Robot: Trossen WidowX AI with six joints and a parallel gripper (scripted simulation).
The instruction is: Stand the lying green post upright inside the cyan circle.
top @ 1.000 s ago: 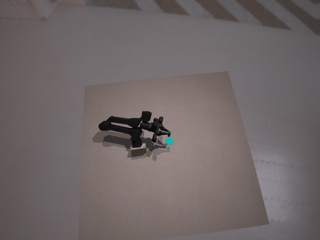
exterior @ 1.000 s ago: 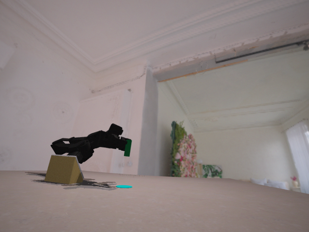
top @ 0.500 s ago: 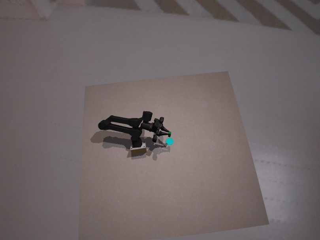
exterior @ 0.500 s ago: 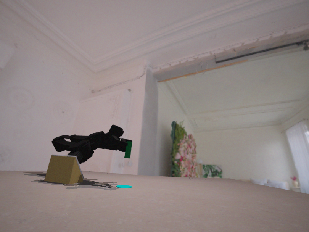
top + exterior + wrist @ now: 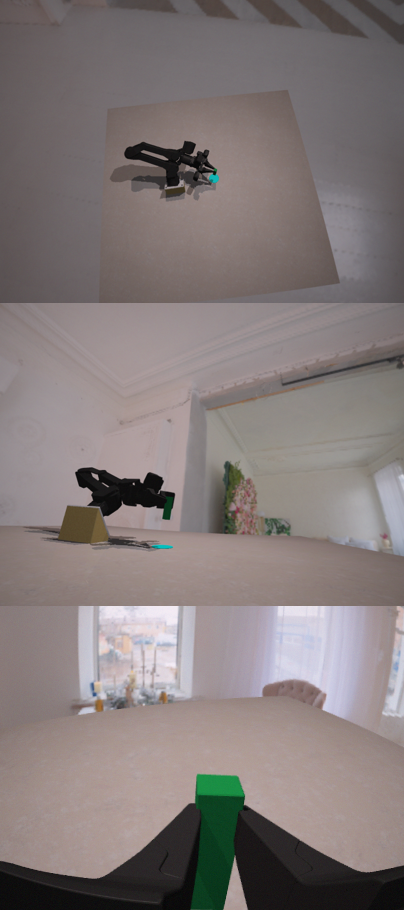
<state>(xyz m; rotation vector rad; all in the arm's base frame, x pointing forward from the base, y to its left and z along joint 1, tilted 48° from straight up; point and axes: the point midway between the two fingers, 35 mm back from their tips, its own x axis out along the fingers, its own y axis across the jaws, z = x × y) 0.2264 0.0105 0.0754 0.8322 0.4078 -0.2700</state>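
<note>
The green post (image 5: 215, 170) (image 5: 167, 509) (image 5: 217, 831) is held in the air, nearly upright with a slight tilt in the exterior view. My gripper (image 5: 215, 171) (image 5: 168, 500) (image 5: 216, 814) is shut on its upper part, one finger on each side. The cyan circle (image 5: 214, 178) (image 5: 162, 546) lies flat on the table top. The post hangs well above it, roughly over it in the exterior view. The circle is not visible in the wrist view.
The arm's tan base block (image 5: 175, 190) (image 5: 78, 526) stands left of the circle. The arm's shadow reaches the circle's left edge. The table top (image 5: 261, 228) (image 5: 228, 576) (image 5: 125, 751) extends around them.
</note>
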